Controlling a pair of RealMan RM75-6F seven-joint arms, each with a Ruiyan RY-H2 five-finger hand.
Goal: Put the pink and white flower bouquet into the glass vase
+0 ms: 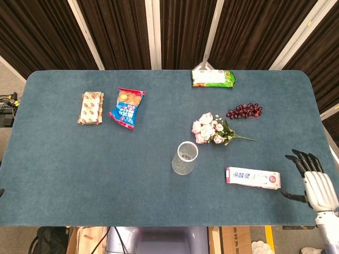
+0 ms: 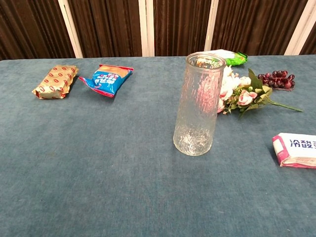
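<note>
While our right hand (image 1: 318, 186) hangs over the near right corner of the blue table (image 1: 79, 169), its dark fingers (image 1: 302, 160) are spread apart and hold nothing, with the thumb pointing toward the toothpaste box (image 1: 252, 178) just to its left. We cannot see our left hand in either view.

We find the pink and white flower bouquet (image 1: 212, 128) lying flat on the cloth, blooms toward the table's middle and green stem trailing out to the right. It sits just behind and to the right of the glass vase (image 1: 184, 157), close but apart from it in the head view; from the chest view the blooms show partly through the glass. We see the vase standing upright, mouth open and with nothing in it.

Behind the bouquet we note a bunch of dark grapes (image 1: 244, 110), and further back near the far edge a green packet (image 1: 213, 78). On the left side lie a blue snack bag (image 1: 127, 107) and, just beside it, a tan wrapped pack (image 1: 91, 107).
</note>
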